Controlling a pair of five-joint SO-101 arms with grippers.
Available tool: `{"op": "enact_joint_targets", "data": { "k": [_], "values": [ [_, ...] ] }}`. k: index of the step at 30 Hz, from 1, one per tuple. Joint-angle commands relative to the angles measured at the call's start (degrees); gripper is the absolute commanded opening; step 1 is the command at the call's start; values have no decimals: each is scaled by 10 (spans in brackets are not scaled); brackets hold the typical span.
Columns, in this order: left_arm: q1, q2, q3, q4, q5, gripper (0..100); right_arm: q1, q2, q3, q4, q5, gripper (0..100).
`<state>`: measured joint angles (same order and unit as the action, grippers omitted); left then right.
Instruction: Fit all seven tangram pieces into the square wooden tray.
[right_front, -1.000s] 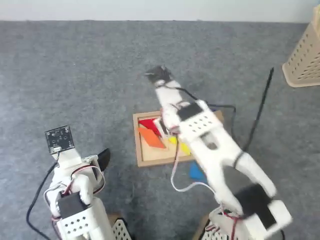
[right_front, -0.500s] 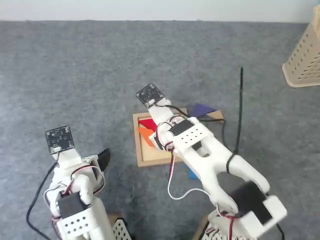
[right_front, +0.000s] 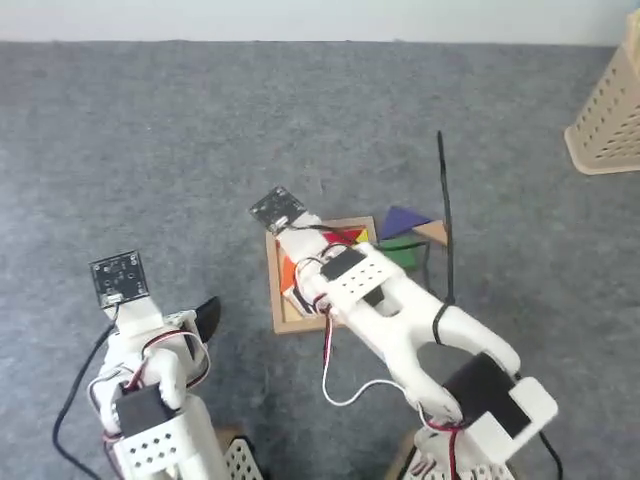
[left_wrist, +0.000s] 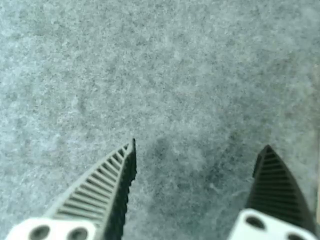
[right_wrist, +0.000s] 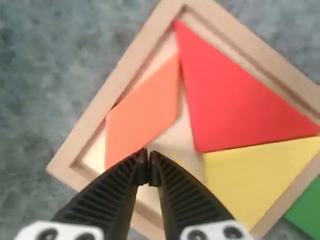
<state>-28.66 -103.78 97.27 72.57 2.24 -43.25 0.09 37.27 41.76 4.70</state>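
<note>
The right gripper (right_wrist: 148, 156) was clenched on nothing, its tips pressed together and set low at the near corner of the orange parallelogram (right_wrist: 142, 117). Held like that it probably served as a blunt pusher for sliding the piece, not as a clamp. The parallelogram lay along the left rim of the wooden tray (right_wrist: 116, 94) with slivers of bare wood around it, so it looked loose rather than seated. The red triangle (right_wrist: 230, 105) filled the far side, and the yellow triangle (right_wrist: 250, 175) lay against its edge, to the right of the tips. More bare floor showed in the narrow patch between these three, just under the tips.

In the high view a green piece (right_front: 400, 252) and a purple triangle (right_front: 403, 220) sat at the tray's right side; whether they lay inside could not be told. The left gripper (left_wrist: 200, 145) hung released over open carpet (left_wrist: 165, 65), well left of the tray.
</note>
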Motion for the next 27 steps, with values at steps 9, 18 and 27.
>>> {"op": "enact_joint_targets", "data": {
  "k": [9,18,27],
  "values": [
    [1,-7,-7,-1,-1,354,-17,-4,-48,2,11,9],
    [1,-7,-7,-1,-1,354,-16,-5,-48,11,12,9],
    [1,-7,-7,-1,-1,354,-6,7,-114,43,-15,8]
  ]
}}
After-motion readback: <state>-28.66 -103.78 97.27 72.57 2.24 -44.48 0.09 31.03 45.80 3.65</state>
